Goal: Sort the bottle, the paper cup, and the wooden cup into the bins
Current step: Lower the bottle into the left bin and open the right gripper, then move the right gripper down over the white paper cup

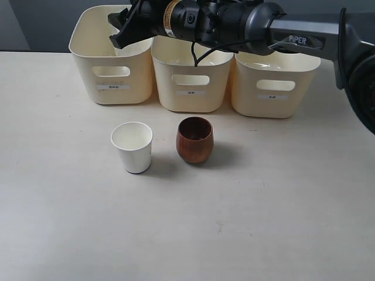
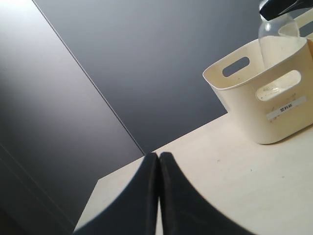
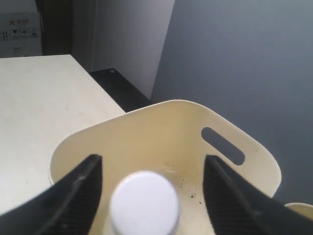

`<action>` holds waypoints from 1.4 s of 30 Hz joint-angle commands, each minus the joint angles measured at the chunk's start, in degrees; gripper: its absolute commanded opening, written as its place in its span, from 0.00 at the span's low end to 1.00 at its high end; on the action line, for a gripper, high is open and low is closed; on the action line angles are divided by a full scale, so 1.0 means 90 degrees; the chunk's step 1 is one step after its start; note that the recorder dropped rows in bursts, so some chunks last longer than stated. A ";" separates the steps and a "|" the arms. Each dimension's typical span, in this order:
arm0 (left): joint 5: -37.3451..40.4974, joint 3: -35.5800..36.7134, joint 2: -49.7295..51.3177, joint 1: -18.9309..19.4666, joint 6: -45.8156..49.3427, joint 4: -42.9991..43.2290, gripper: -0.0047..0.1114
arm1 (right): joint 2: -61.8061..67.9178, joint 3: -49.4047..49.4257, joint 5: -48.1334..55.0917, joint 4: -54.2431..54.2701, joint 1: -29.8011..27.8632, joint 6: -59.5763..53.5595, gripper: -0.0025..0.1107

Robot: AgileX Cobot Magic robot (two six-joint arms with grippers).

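Bottle (image 3: 144,201) stands upright between our right gripper (image 3: 146,188)'s wide-spread fingers (image 3: 78,188), over the left bin (image 1: 94,44) at upper left.

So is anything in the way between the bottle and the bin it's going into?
Nothing visible. The right hand is open, with the bottle between its fingers, directly over the left bin. In the right wrist view only the bin's bare inner wall and a few specks show below the white cap.

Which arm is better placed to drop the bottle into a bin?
Right: its pincer is open around the bottle over the leftmost bin. The left pincer is shut and empty.
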 commanded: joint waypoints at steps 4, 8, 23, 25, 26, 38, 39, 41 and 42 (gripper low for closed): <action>-0.0041 0.0011 -0.0032 0.0003 -0.0023 -0.0057 0.04 | -0.0004 -0.0038 -0.0015 0.0130 -0.0015 0.0003 0.62; -0.0041 0.0011 -0.0032 0.0003 -0.0023 -0.0057 0.04 | -0.0004 -0.0038 -0.0015 0.0170 -0.0015 0.0012 0.62; -0.0041 0.0011 -0.0032 0.0003 -0.0023 -0.0057 0.04 | -0.0227 -0.0038 -0.0031 -0.1812 0.0215 0.1368 0.61; -0.0041 0.0011 -0.0032 0.0003 -0.0023 -0.0057 0.04 | -0.0351 -0.0038 -0.0140 -0.2747 0.0283 0.2202 0.58; -0.0041 0.0011 -0.0032 0.0003 -0.0023 -0.0057 0.04 | -0.0427 -0.0038 -0.0316 -0.3297 0.0294 0.2696 0.58; -0.0041 0.0011 -0.0032 0.0003 -0.0023 -0.0057 0.04 | -0.1795 0.0828 -0.3049 -0.4437 0.0282 0.4600 0.57; -0.0041 0.0011 -0.0032 0.0003 -0.0023 -0.0057 0.04 | -0.1940 0.0955 -0.3150 -0.4437 0.0282 0.4600 0.57; -0.0041 0.0011 -0.0032 0.0003 -0.0023 -0.0057 0.04 | -0.2206 0.1306 -0.3167 -0.4437 0.0282 0.4600 0.57; -0.0041 0.0011 -0.0032 0.0003 -0.0023 -0.0057 0.04 | -0.2342 0.1487 -0.3167 -0.4437 0.0282 0.4570 0.57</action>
